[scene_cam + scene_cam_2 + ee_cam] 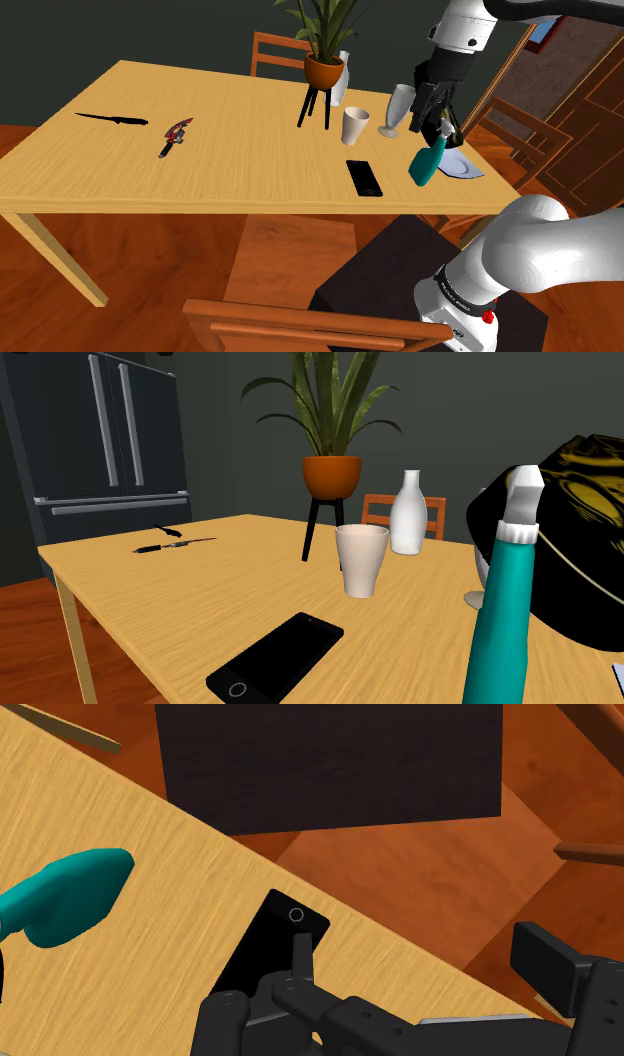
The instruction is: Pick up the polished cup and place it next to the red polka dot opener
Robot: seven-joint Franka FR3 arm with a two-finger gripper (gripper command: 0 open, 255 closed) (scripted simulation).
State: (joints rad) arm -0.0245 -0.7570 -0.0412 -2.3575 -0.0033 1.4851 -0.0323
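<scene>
**Tool raised and empty over the bench's crowded right end; cup not yet taken**

The bench runs across the shoulder view. Its left half is almost bare, which, we judge, leaves free room for setting down there. The white arm rises from the dark stand at lower right and bends back over the far right corner. We read this as a raised pose that keeps it above the tall items.

The potted plant on its black legs stands at upper centre, with a white vase just behind it. A teal spray bottle leans at the right edge, off to one side of the tool. We note it as an obstacle on any descent towards that side.

The cup, a pale tumbler, stands upright right of centre, between the plant's legs and a stemmed goblet. It is well apart from its goal. A black phone lies flat just in front of it.

The tool hangs beside the goblet. In the wrist view its fingers stand spread, with nothing between them.

The red opener lies flat at centre left, and a black knife lies nearby. We would choose the opener's right side, away from the blade.
</scene>
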